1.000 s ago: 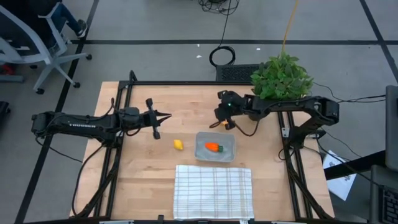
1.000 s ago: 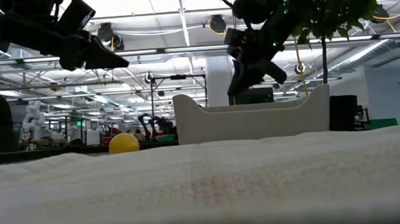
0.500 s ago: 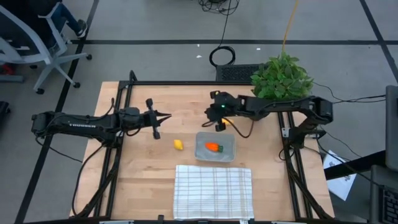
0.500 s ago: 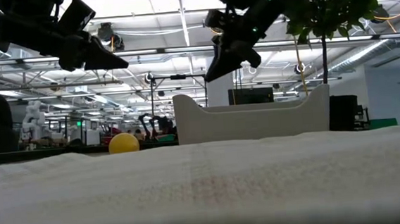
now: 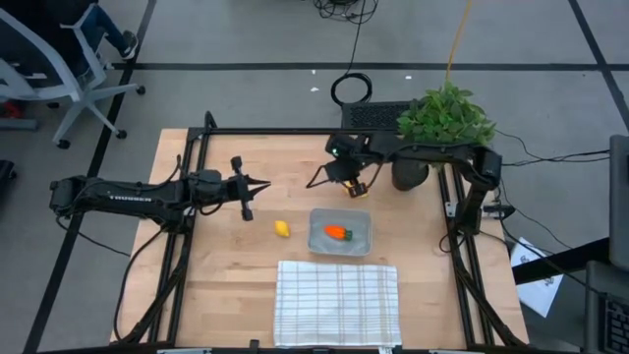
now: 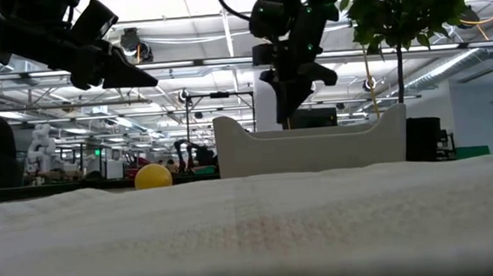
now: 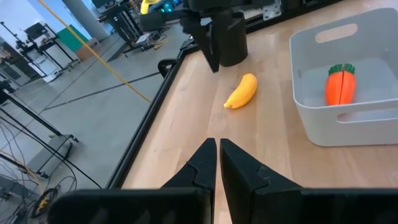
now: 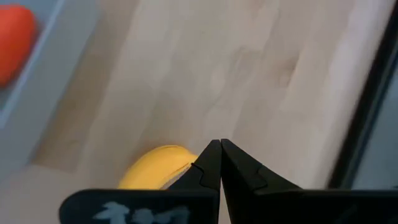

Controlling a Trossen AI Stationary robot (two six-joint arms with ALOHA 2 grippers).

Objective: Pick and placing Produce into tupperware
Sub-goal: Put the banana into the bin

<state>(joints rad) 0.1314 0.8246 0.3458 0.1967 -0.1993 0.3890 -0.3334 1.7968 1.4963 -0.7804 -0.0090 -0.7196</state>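
Note:
The curved yellow banana (image 7: pixel 241 91) lies on its side on the wood just beyond the tupperware's far edge (image 5: pixel 354 190). The grey-clear tupperware (image 5: pixel 341 232) holds the orange carrot (image 5: pixel 338 233), which lies flat on its floor (image 7: pixel 339 85). The small rounded yellow fruit (image 5: pixel 282 228) sits on the table to the left of the tupperware (image 6: pixel 153 176). My right gripper (image 5: pixel 346 179) is shut and hangs above the table with its fingers pointing down beside the banana (image 8: pixel 155 167). My left gripper (image 5: pixel 263 183) is shut and waits raised over the table's left part.
A white checked cloth (image 5: pixel 337 302) lies at the near edge, in front of the tupperware. The leafy potted plant (image 5: pixel 444 123) stands at the far right beside my right arm. Black frame rails (image 5: pixel 194 157) run along both sides. Bare wood lies between the two grippers.
My right gripper has kept its fingers almost in place beyond the tupperware's far rim. It has turned so that its fingers point more steeply down by the banana. Its fingers have stayed shut. The produce has not moved.

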